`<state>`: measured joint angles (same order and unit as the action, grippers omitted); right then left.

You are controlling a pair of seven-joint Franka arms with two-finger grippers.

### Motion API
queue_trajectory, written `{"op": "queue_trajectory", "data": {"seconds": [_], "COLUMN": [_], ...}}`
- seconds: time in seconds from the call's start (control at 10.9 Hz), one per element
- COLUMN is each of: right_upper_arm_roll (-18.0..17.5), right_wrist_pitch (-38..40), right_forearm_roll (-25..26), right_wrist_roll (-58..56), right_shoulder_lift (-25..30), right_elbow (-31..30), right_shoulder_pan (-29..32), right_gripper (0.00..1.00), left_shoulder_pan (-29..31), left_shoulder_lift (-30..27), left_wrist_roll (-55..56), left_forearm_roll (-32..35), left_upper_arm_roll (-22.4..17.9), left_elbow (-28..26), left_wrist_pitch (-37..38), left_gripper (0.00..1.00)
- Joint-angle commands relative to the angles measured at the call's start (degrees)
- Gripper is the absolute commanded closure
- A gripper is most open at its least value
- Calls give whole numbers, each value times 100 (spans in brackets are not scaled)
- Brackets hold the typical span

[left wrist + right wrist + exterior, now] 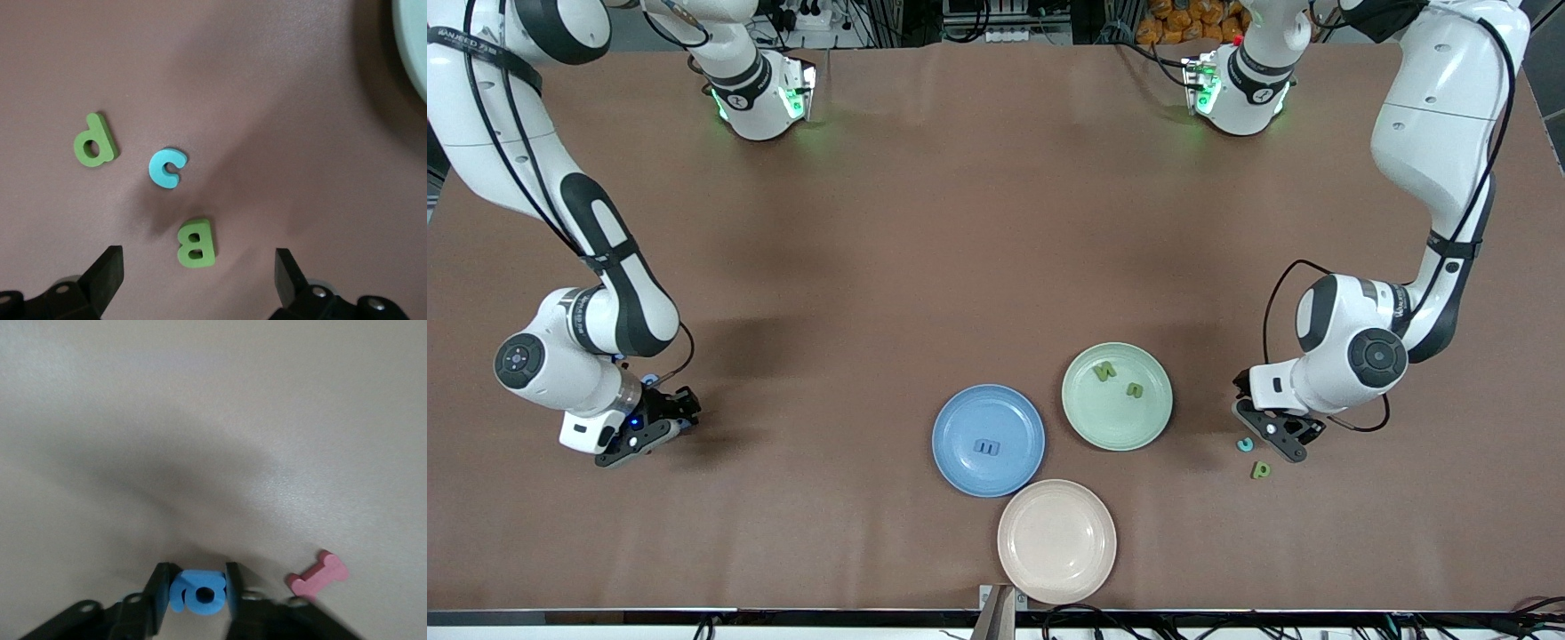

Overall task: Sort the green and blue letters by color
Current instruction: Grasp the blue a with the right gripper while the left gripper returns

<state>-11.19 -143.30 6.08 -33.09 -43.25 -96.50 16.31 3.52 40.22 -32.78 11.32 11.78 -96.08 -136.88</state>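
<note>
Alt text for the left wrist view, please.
The left hand, open, hangs over a green B lying flat on the brown table. A light blue C and a green P lie close by, with a pale plate's rim at the edge.

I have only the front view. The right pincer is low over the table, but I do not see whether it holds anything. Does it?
Observer: Yes. The right pincer is shut on a blue letter.
Operator: Does anything lie near it?
Observer: A small red bone-shaped piece lies on the table beside it.
Operator: And what is under the left pincer?
Observer: The left pincer is open over a green B, which lies beside the light blue c and the green p.
</note>
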Motion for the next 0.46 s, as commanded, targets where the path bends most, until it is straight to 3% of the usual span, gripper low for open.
{"op": "queue_trajectory", "data": {"seconds": [0.0, 0.37], "right_upper_arm_roll": [-59, -68], "right_wrist_pitch": [-13, 83], "right_forearm_roll": [-11, -90], "right_wrist_roll": [-101, 230], "right_shoulder_lift": [-70, -9], "right_elbow": [-1, 104], "right_shoulder_pan": [74, -22], "right_gripper": [100, 100], "left_shoulder_pan": [61, 79], "left_shoulder_lift": [205, 258], "left_wrist_roll": [-88, -53], "left_forearm_roll": [107, 72], "left_upper_arm_roll": [52, 43], "left_elbow": [107, 72], "left_wrist_pitch": [-198, -436], "left_gripper": [0, 1]}}
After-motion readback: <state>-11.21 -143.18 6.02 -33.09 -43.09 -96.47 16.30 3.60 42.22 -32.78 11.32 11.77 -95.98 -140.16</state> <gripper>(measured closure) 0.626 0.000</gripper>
